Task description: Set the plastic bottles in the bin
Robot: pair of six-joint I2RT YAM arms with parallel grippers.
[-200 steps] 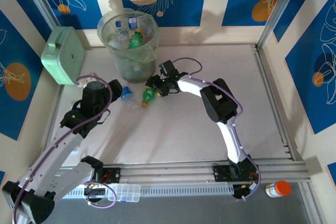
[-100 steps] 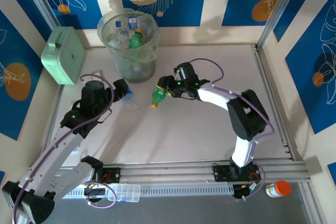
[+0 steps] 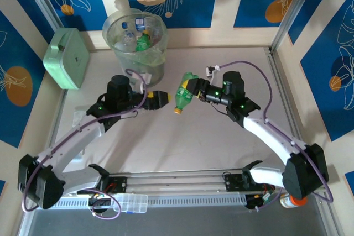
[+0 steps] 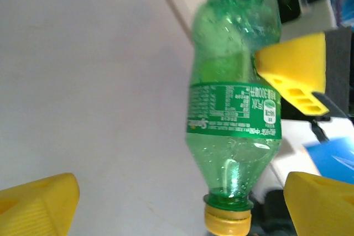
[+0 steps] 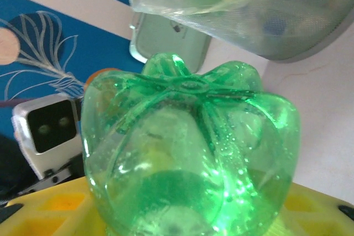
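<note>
The translucent bin (image 3: 138, 67), with several bottles (image 3: 142, 41) inside, stands at the far left of the table (image 3: 221, 136). Near its foot, the left gripper (image 3: 157, 99) hangs with its yellow fingers (image 4: 38, 205) spread wide. The green bottle (image 3: 183, 93) is just beyond their tips, untouched by them. The right gripper (image 3: 194, 88) is clamped on that bottle's crumpled base, holding it off the table with its yellow cap (image 3: 177, 110) tilted downward.
</note>
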